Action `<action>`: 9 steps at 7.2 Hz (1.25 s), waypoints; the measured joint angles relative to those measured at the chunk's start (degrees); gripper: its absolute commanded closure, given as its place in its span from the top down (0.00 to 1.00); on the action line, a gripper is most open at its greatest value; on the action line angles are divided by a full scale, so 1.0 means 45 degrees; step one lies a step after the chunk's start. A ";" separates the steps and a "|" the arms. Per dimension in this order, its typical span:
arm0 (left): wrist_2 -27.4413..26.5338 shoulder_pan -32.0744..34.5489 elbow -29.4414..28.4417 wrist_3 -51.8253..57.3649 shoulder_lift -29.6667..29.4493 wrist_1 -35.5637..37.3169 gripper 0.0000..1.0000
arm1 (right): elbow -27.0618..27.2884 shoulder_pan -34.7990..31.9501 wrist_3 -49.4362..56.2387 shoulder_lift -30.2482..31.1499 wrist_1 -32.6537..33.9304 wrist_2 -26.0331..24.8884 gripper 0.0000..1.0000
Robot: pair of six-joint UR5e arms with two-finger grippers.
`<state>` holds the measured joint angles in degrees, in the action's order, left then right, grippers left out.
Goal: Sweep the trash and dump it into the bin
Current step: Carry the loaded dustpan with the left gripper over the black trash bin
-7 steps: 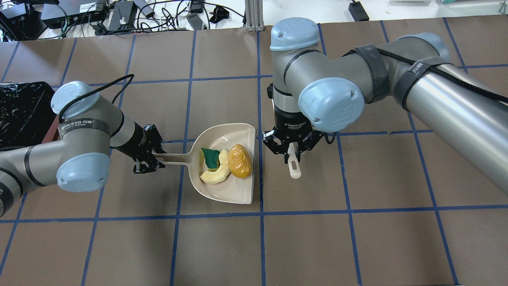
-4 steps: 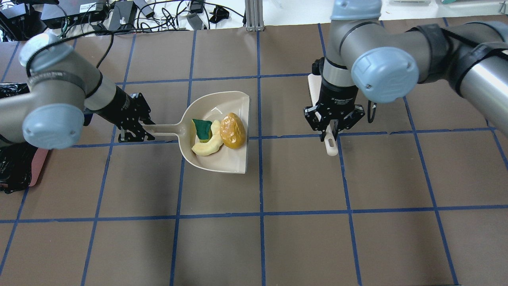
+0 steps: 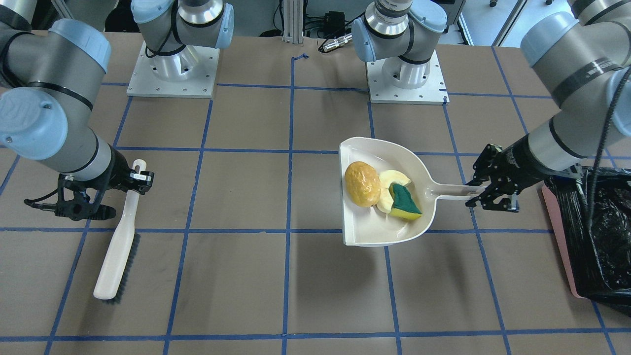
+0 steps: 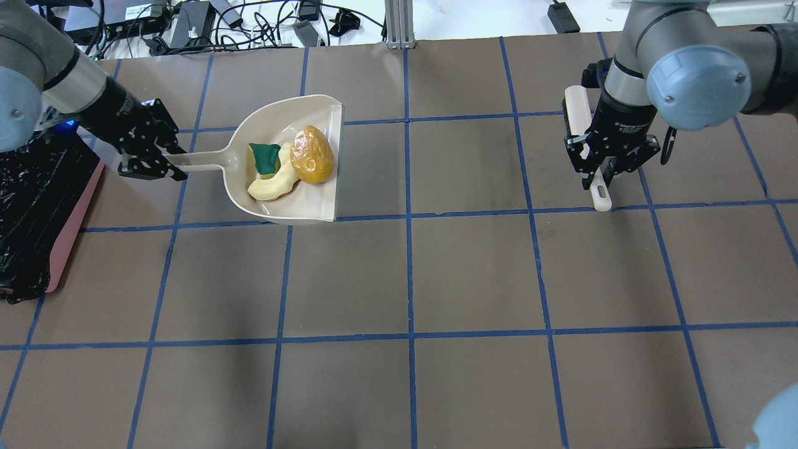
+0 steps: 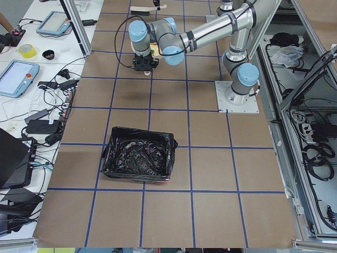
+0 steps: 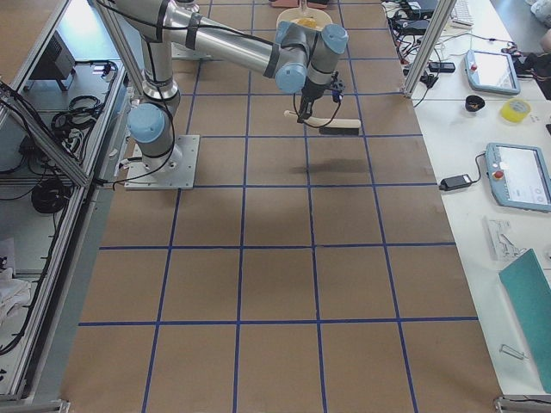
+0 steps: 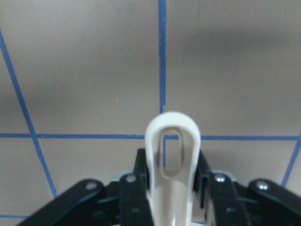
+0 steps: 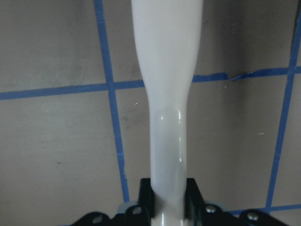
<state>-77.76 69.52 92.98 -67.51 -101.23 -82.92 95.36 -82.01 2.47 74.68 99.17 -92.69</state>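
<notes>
Judging by how they sit, the three trash pieces are light, soft and loose: the amber lumpy oval (image 4: pixel 311 156) lies nearest the open lip of the beige plastic dustpan (image 4: pixel 302 206). The pale yellow crescent (image 4: pixel 272 184) and the green-and-yellow sponge wedge (image 4: pixel 264 158) press against it on the handle side. On smooth plastic they will likely slide or roll, the oval first, so the lip wants holding level or a little raised until it is over the bin. The left gripper (image 4: pixel 168 163) has its jaws closed on the far tip of the pan's long handle. That is a thin hold with much leverage, so the pan may twist. Its shadow falls apart from it on the brown gridded table (image 4: pixel 474 274), which suggests it is lifted. The pink rectangular bin with its crinkled black bag (image 5: pixel 139 158) stands just beside that gripper, and the arm's own wrist and cable hang over its near edge. The right gripper (image 4: pixel 600 176), clamped on the handle of the white dark-bristled brush (image 3: pixel 116 256), is well apart and in nobody's way.
</notes>
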 measured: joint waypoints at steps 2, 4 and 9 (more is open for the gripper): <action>-0.0090 -0.1364 -0.1274 0.1501 -0.0363 -0.1092 0.00 | 0.0013 0.0751 0.0260 -0.0690 0.0682 0.0038 0.18; -0.0319 -0.2482 -0.2621 0.2654 -0.0955 -0.1864 0.00 | 0.0061 0.0997 0.0526 -0.0881 0.0861 -0.0044 0.18; -0.1397 -0.4753 -0.7602 0.4439 -0.4037 -0.3528 0.00 | 0.0137 0.1760 0.2666 -0.1143 0.0949 -0.0455 0.18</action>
<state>-84.04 48.12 58.77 -47.54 -119.39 -98.80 95.98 -74.09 14.46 69.54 103.44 -94.73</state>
